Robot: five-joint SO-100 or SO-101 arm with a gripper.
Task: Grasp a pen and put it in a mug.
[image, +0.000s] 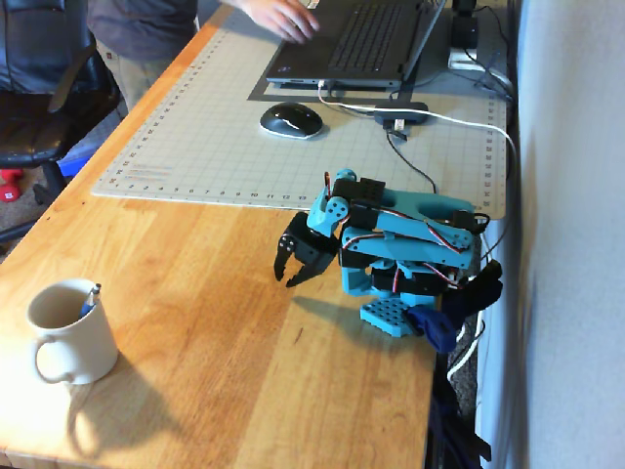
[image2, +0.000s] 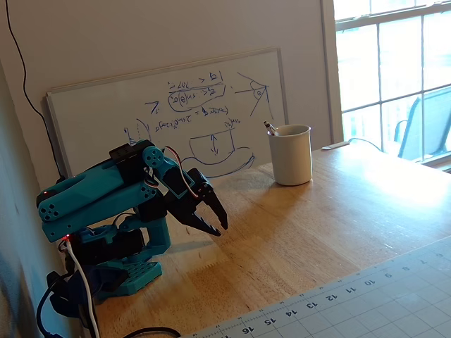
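Note:
The cream-white mug (image: 68, 332) stands at the front left of the wooden table in a fixed view and also shows in the other fixed view (image2: 290, 155), in front of a whiteboard. The pen (image: 90, 299) stands inside the mug, only its upper end showing above the rim; its tip pokes out at the rim in the other fixed view (image2: 270, 128). The blue arm is folded back over its base. My gripper (image: 285, 279) hangs just above the table, well apart from the mug, with its black jaws slightly parted and empty; it also shows in the other fixed view (image2: 217, 229).
A grey cutting mat (image: 195, 147) covers the far part of the table, with a black mouse (image: 290, 119) and a laptop (image: 361, 44) on it. A person's hand (image: 283, 18) rests by the laptop. A whiteboard (image2: 169, 113) leans against the wall. Cables (image: 459, 122) run near the arm's base.

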